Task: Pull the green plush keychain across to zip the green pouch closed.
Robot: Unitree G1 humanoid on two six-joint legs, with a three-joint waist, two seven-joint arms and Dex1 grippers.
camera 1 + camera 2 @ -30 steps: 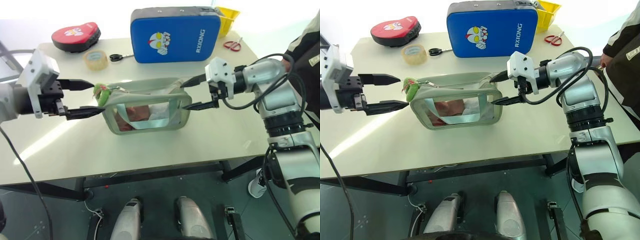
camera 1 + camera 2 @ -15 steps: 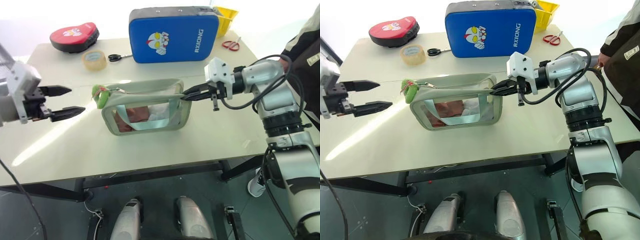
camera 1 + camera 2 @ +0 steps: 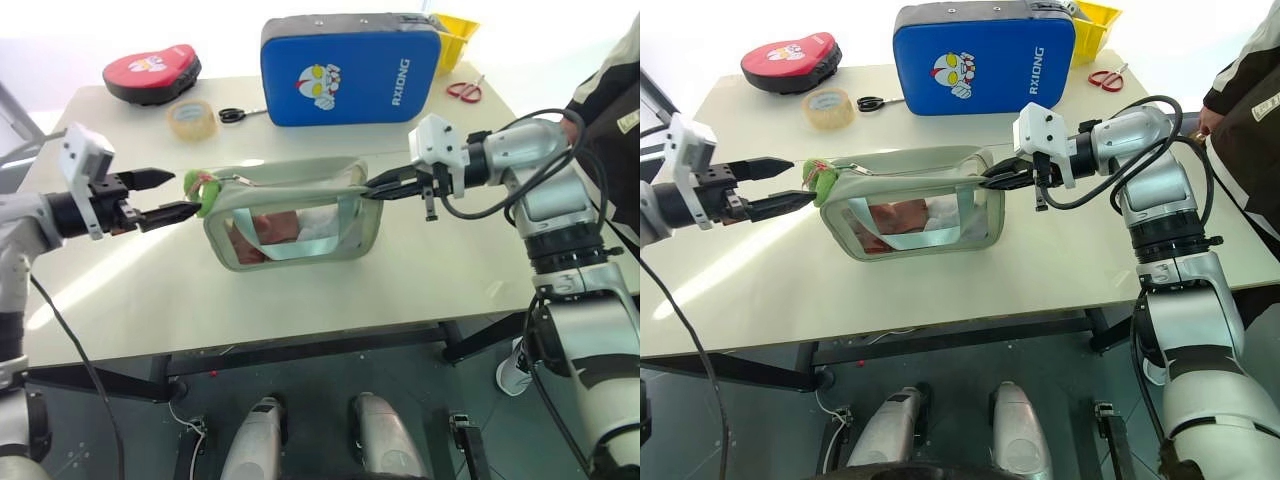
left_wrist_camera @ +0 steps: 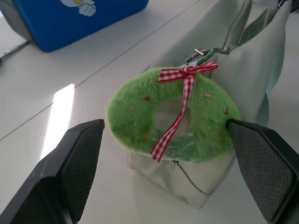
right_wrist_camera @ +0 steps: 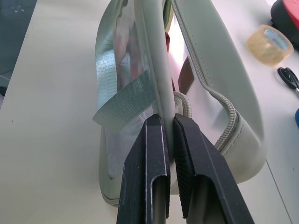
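The green pouch [image 3: 295,215] stands on the white table [image 3: 300,290], its zipper gaping along the top and reddish contents showing through the clear side. The green plush keychain [image 3: 200,190], a fuzzy ring with a red checked ribbon [image 4: 180,100], hangs at the pouch's left end. My left gripper [image 3: 186,191] is open and level, one fingertip on each side of the keychain [image 4: 140,121], not closed on it. My right gripper [image 3: 368,190] is shut on the pouch's right end wall [image 5: 159,70].
A big blue pad [image 3: 350,68] stands behind the pouch. A red pad [image 3: 152,72], a tape roll [image 3: 191,118] and black scissors [image 3: 235,114] lie at the back left. Red scissors [image 3: 463,90] and a yellow container [image 3: 455,30] are at the back right, beside a person's sleeve [image 3: 610,90].
My right gripper, open around the pouch's right end a second ago, has shut on it. My left gripper drew back, then came in again to the keychain, still open.
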